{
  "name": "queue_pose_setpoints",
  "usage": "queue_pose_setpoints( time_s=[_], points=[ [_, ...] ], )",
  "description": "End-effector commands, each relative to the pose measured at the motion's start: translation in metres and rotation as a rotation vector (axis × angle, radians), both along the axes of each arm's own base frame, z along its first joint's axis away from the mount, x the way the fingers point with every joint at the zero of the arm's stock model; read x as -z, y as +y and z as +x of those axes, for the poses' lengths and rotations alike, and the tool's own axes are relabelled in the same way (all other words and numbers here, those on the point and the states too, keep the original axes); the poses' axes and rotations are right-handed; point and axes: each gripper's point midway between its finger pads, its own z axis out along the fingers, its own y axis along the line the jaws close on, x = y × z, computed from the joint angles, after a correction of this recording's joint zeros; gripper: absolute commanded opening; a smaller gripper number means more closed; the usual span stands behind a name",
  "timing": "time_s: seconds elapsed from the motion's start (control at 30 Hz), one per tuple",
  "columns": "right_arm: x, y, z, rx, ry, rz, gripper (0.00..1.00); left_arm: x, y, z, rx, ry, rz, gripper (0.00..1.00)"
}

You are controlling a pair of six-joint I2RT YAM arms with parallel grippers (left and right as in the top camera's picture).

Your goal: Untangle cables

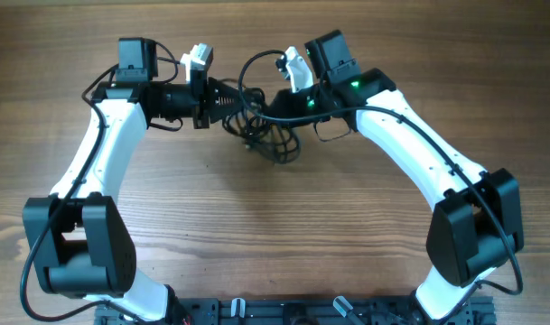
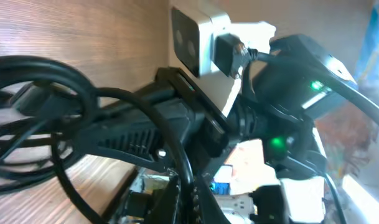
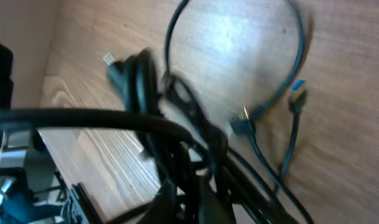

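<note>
The cables (image 1: 273, 135) are a tangle of thin black cords at the back middle of the wooden table. My left gripper (image 1: 237, 101) reaches into the tangle from the left and my right gripper (image 1: 261, 113) from the right, nearly touching each other. In the left wrist view, black loops of the cables (image 2: 46, 118) bunch at left, and my left gripper (image 2: 188, 202) is shut, with a strand running up in front of its jaws. The right wrist view shows my right gripper (image 3: 198, 199) shut on the cables (image 3: 177, 124). A free loop with a blue plug (image 3: 297, 93) lies on the wood beyond.
The right arm's white wrist camera (image 2: 192, 37) and its black body fill the left wrist view close ahead. Both white arms curve in from the front corners. A black rail (image 1: 293, 311) runs along the table's front edge.
</note>
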Motion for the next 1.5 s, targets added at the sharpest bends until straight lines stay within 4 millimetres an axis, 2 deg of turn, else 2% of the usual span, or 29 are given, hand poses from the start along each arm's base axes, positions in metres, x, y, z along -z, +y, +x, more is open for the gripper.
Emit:
queue_pose_setpoints(
  time_s=[0.0,0.07,0.2,0.33,0.4,0.47,0.53,0.63,0.8,0.87,0.93,1.03,1.2,1.3,1.4,1.47],
  points=[
    [-0.001,-0.013,0.001,0.034,0.019,-0.022,0.04,0.021,0.008,0.014,-0.070,-0.027,0.141,0.04],
    [-0.024,-0.021,-0.003,0.036,-0.001,0.011,0.04,0.036,0.015,0.021,-0.118,-0.027,0.235,0.04],
    [-0.064,-0.024,-0.014,0.001,-0.061,0.087,0.04,0.062,0.032,0.030,-0.200,0.005,0.405,0.04],
    [-0.103,-0.022,-0.030,-0.038,-0.114,0.166,0.04,0.104,0.071,0.029,-0.321,0.108,0.700,0.12],
    [-0.119,-0.020,-0.038,-0.062,-0.137,0.207,0.04,0.108,0.076,0.026,-0.325,0.126,0.730,0.16],
    [-0.127,-0.021,-0.041,-0.066,-0.159,0.215,0.04,0.108,0.075,0.025,-0.323,0.132,0.730,0.18],
    [-0.126,-0.022,-0.040,-0.073,-0.179,0.200,0.05,0.106,0.072,0.023,-0.313,0.135,0.709,0.15],
    [-0.110,-0.026,-0.040,-0.048,-0.138,0.146,0.08,0.096,0.060,0.022,-0.279,0.125,0.623,0.13],
    [-0.099,-0.011,-0.048,-0.080,-0.120,0.119,0.07,0.091,0.048,0.017,-0.229,0.103,0.579,0.15],
    [-0.096,-0.013,-0.045,-0.063,-0.123,0.100,0.07,0.089,0.039,0.011,-0.175,0.065,0.564,0.20],
    [-0.090,-0.019,-0.037,0.018,-0.100,0.063,0.07,0.085,0.024,0.003,-0.097,0.009,0.536,0.30],
    [-0.091,-0.019,-0.035,0.026,-0.101,0.063,0.07,0.075,0.006,-0.003,-0.034,-0.041,0.466,0.40],
    [-0.090,-0.019,-0.036,0.025,-0.101,0.062,0.07,0.050,-0.011,-0.007,0.040,-0.147,0.313,0.49],
    [-0.091,-0.019,-0.035,0.025,-0.103,0.063,0.06,0.056,-0.009,-0.010,0.053,-0.166,0.344,0.47],
    [-0.091,-0.019,-0.035,0.026,-0.103,0.063,0.06,0.084,0.006,-0.009,0.027,-0.131,0.531,0.40],
    [-0.091,-0.019,-0.035,0.026,-0.101,0.062,0.07,0.099,0.008,-0.013,0.032,-0.121,0.594,0.39]
  ],
)
